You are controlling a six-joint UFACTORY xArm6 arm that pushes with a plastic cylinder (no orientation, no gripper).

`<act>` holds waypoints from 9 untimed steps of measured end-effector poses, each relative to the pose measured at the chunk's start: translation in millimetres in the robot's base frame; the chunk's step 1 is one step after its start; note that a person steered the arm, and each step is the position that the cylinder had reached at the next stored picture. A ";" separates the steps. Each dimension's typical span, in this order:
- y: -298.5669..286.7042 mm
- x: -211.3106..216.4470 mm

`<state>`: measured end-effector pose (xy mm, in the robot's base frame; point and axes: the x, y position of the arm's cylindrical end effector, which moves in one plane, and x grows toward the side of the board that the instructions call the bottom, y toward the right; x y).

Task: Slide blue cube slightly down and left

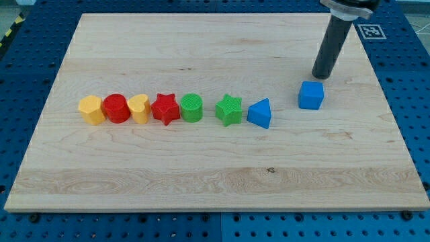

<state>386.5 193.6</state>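
Note:
The blue cube sits on the wooden board at the view's right. My tip rests just above and slightly right of the cube, very close to its top edge; whether it touches is unclear. A blue triangular block lies down and left of the cube.
A row of blocks runs across the board's middle from the view's left: yellow block, red cylinder, yellow heart-like block, red star, green cylinder, green star. The board's right edge is near the cube.

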 end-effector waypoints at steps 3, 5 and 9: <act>-1.5 51.4; -1.5 68.1; 8.3 59.3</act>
<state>445.8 201.9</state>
